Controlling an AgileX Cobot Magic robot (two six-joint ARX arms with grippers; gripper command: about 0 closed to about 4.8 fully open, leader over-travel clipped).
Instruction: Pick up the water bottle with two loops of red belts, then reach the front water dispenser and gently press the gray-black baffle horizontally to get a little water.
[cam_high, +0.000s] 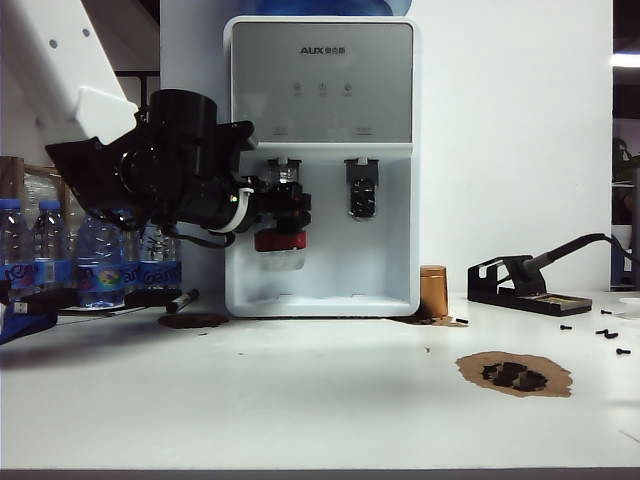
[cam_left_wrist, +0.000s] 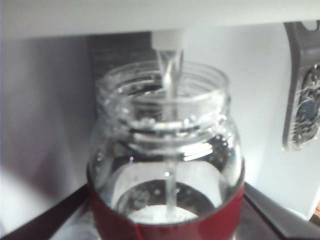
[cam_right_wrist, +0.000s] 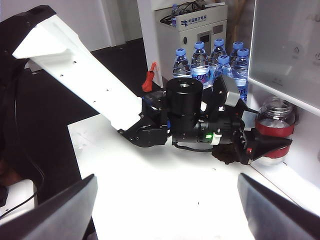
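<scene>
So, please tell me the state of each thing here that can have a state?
Clear glass water bottle with red bands: uncapped, upright, held under the tap, water streaming in.
Left gripper: shut on the bottle.
Right gripper: open, empty, away from the dispenser.
White AUX water dispenser: left tap running.
Gray-black baffle: behind the bottle; contact not clear.
Right dark paddle: untouched.

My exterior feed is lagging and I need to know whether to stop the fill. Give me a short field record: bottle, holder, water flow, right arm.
bottle: water bottle upright inside the water dispenser bay, mouth under the left tap
holder: left gripper, fingers clamped on the red band
flow: thin stream falling into the mouth, shallow water at the bottom
baffle: gray-black baffle behind the bottle neck, contact not clear
right gripper: open, holding nothing, back from the dispenser
</scene>
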